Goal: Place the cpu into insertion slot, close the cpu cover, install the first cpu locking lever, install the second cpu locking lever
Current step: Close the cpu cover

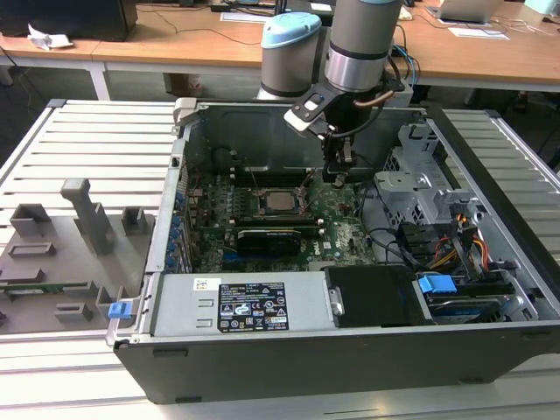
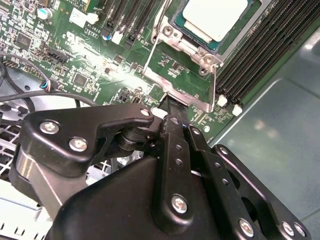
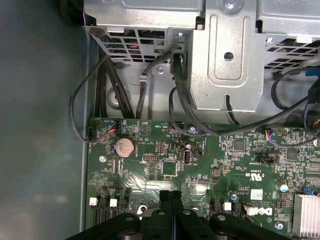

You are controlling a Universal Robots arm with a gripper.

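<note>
The cpu point(image 1: 280, 201) point(image 2: 216, 17), square with a dull silver top, lies in the insertion slot point(image 1: 262, 202) on the green motherboard point(image 1: 346, 232). In the second wrist view the silver cpu cover point(image 2: 190, 47) stands open beside the chip, and thin wire levers point(image 2: 215, 85) run along its sides; I cannot tell whether they are latched. My gripper point(image 1: 338, 178) point(image 2: 170, 102) point(image 3: 170, 196) is shut with nothing between its black fingers point(image 3: 164, 200). Its tips are low over the board, at the cover's silver edge plate point(image 2: 172, 85), on the exterior view's right of the socket.
A grey metal drive cage point(image 1: 416, 188) point(image 3: 227, 55) and bundled cables point(image 1: 394, 245) stand close on the exterior view's right. A black finned card point(image 1: 276, 236) lies in front of the socket, the power supply point(image 1: 236, 306) nearer still. The case walls point(image 1: 179, 184) enclose everything.
</note>
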